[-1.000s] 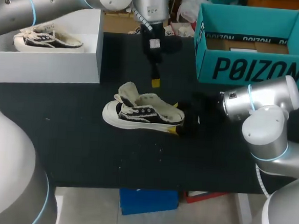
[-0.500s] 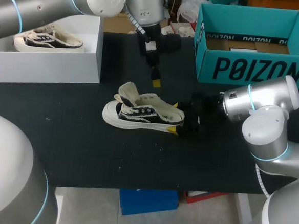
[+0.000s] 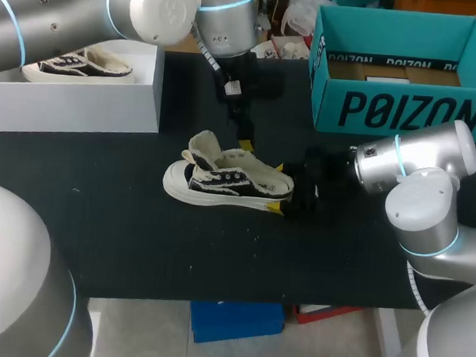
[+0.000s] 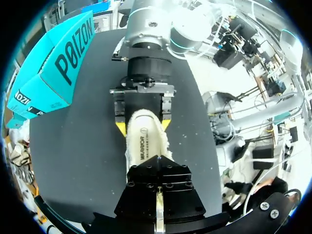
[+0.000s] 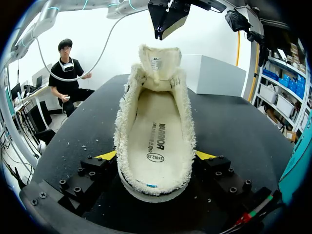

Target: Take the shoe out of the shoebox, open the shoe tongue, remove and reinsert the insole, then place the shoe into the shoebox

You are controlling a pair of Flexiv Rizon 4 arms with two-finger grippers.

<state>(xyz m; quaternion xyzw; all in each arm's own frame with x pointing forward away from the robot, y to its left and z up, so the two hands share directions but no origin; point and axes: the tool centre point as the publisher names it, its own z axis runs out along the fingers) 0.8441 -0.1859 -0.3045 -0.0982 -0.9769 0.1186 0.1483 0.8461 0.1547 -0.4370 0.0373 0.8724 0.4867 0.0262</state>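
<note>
Fingertips (image 5: 107, 155) of the right jaws press on the shoe (image 5: 156, 131) from both sides at its heel, so these jaws are closed on it. The insole (image 5: 157, 141) lies flat inside the shoe. A fluffy white edge runs all around the opening. The tongue (image 5: 158, 61) stands up at the front end.

The left jaws hang in the air a little above the tongue and do not touch it. Their fingers (image 5: 168, 19) are pressed together and hold nothing. Seen from the left wrist, the shoe (image 4: 146, 141) runs from under these jaws out to the yellow tips (image 4: 120, 127) of the right jaws.

The shoe (image 3: 226, 178) lies near the middle of the black worktop (image 3: 136, 237), with its toe toward the left arm's side.

A white box (image 3: 80, 102) sits at the back on the left side, well apart from the shoe, with a second shoe (image 3: 78, 63) in it. A teal box (image 3: 402, 108) stands open at the back on the right side.
</note>
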